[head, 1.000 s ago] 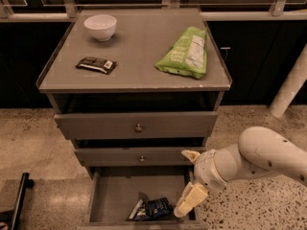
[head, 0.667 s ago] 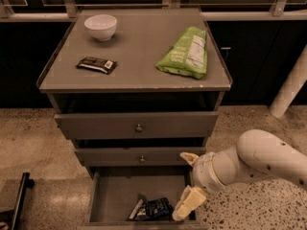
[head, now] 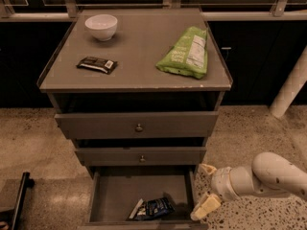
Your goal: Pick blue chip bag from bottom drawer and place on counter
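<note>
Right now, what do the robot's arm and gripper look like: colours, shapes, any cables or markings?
The arm is smooth, rounded, off-white tubing with a few small dark specks. The gripper, just right of the bottom drawer, has two blocky pale-yellow fingers. No cables or lettering show.

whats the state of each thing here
bottom drawer: pulled open
middle drawer: shut
top drawer: shut
blue chip bag: lying in bottom drawer
green snack bag: lying on counter
brown bar wrapper: flat on counter
white bowl: upright on counter
gripper: jaws open, empty, right of bottom drawer
</note>
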Motion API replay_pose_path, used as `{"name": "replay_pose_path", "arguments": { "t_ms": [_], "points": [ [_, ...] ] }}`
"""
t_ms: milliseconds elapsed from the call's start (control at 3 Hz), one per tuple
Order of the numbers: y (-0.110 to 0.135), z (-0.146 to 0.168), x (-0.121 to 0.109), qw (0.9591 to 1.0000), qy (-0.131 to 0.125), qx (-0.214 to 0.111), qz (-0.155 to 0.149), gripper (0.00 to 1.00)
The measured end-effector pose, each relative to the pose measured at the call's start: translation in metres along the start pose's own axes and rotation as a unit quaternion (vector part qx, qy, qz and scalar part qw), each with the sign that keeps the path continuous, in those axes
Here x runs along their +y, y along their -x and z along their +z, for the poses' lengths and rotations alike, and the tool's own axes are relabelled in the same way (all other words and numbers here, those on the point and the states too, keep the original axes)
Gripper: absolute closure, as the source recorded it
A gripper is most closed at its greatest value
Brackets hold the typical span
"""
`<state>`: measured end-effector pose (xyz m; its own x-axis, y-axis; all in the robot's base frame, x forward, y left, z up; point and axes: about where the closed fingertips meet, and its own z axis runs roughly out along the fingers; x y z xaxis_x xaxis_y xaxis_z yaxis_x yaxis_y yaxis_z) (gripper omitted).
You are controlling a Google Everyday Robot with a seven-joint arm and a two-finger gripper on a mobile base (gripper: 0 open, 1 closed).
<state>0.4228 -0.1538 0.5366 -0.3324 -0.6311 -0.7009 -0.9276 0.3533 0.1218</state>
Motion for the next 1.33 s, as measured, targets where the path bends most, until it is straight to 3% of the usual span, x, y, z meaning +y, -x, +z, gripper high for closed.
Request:
{"name": "replay_pose_path", "arguments": {
  "t_ms": [333,667,1000,1333],
  "points": [
    [-0.049,0.016,-0.036,0.9989,0.032,-0.033,0.009,0.00],
    [-0.080,0.047,-0.058,0.9946,0.076,-0.065,0.029,0.00],
    [-0.086,0.054,-0.066,0.9937,0.077,-0.074,0.035,0.00],
    [-0.090,0.063,-0.058,0.9957,0.045,-0.072,0.036,0.00]
  ]
}}
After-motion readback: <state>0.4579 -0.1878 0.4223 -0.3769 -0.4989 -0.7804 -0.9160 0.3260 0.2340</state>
